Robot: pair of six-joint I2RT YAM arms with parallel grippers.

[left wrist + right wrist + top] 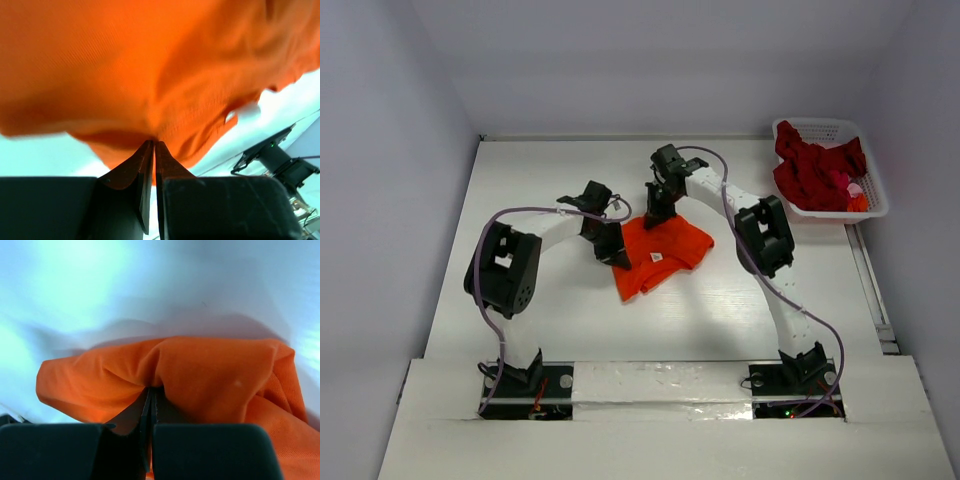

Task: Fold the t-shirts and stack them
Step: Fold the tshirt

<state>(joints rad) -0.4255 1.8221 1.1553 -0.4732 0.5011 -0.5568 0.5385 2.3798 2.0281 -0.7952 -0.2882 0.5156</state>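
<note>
A bright orange short-sleeved cloth t-shirt (675, 245) is spread, partly bunched, on the white table (550, 170). It lies well to the left of the white latticed plastic basket (825, 124) and nearer to the arm bases than the basket is. A heap of dark red t-shirts (815, 175) is seen inside that basket, not yet taken out.

The left gripper (613, 252) is clamped on a pinch of orange cloth at the shirt's edge farthest from the basket. In the left wrist view the fabric is drawn into the closed fingertips and hangs over them. The right gripper (655, 215) is likewise clenched on a fold of the same shirt, at the edge on the basket's side of the left gripper. In the right wrist view the cloth is gathered into a ridge at its tips.

The step in hand is judged to be the folding of the first shirt, with stacking not yet begun. For the next move, both pinched edges would have to be carried together across the shirt and laid down evenly. The cloth should be kept taut between the grippers so that no crease is trapped before release.
</note>
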